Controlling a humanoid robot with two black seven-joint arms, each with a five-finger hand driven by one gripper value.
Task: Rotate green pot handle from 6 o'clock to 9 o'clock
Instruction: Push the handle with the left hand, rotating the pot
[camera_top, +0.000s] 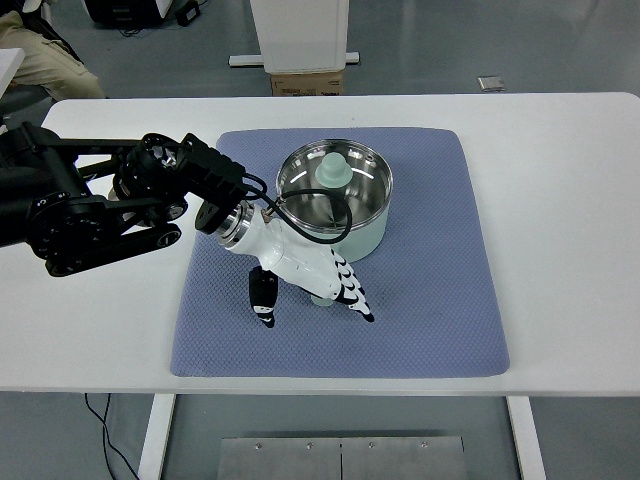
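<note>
The pale green pot (368, 236) with a shiny steel inside stands on the blue mat (430, 300); a pale green knob (332, 171) shows inside it. The tip of its handle (322, 298) peeks out at the near side, pointing toward me. My left hand (316, 312), white with black fingertips, lies over that handle. The thumb (263, 296) is on the handle's left and the fingers (350, 290) stretch across its right. The fingers look straight and spread, not closed around the handle. Most of the handle is hidden under the palm.
The mat lies on a white table (560, 200). My black left arm (90, 205) crosses the table's left part, with a black cable (330, 236) looping over the pot's rim. A seated person's leg (45, 60) shows at the far left, and a cardboard box (307, 83) stands behind the table.
</note>
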